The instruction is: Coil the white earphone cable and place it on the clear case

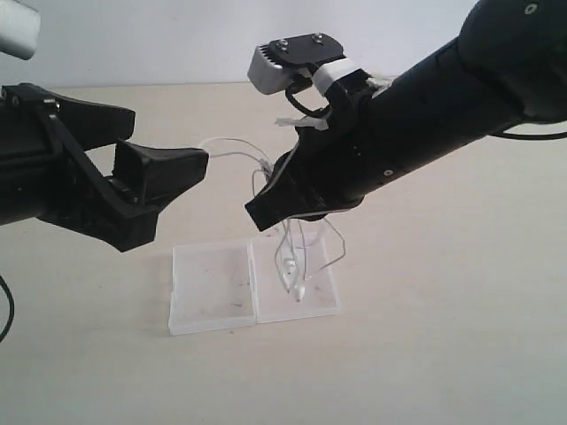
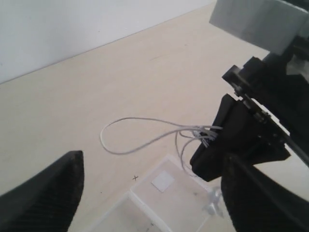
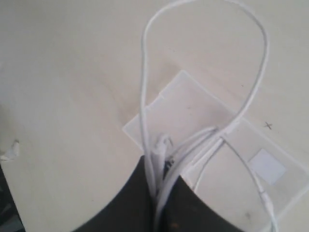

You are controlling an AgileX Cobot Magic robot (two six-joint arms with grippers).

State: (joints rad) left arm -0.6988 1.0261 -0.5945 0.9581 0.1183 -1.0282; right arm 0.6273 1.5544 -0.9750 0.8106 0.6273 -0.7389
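**A:** The exterior view?
**B:** The black left end effector [image 1: 168, 137] hangs with its jaws wide apart and empty. The black right end effector [image 1: 268, 202] is clamped on the thin white earphone cable [image 1: 289, 266], which dangles over the flat clear plastic case [image 1: 213, 288] on the beige table [image 1: 443, 345].
**A:** Left wrist?
**B:** A cable loop juts sideways above the case's white sticker [image 2: 162, 181].
**A:** Right wrist?
**B:** Several strands bunch between the pinched jaws.

I have bare table [image 1: 461, 354] on every side of the clear case [image 1: 211, 288], whose left half lies uncovered. Over its right half my right gripper [image 1: 264, 211] and the hanging white earphone cable [image 1: 289, 264] block access; a cable loop crosses toward my left gripper [image 1: 168, 140].
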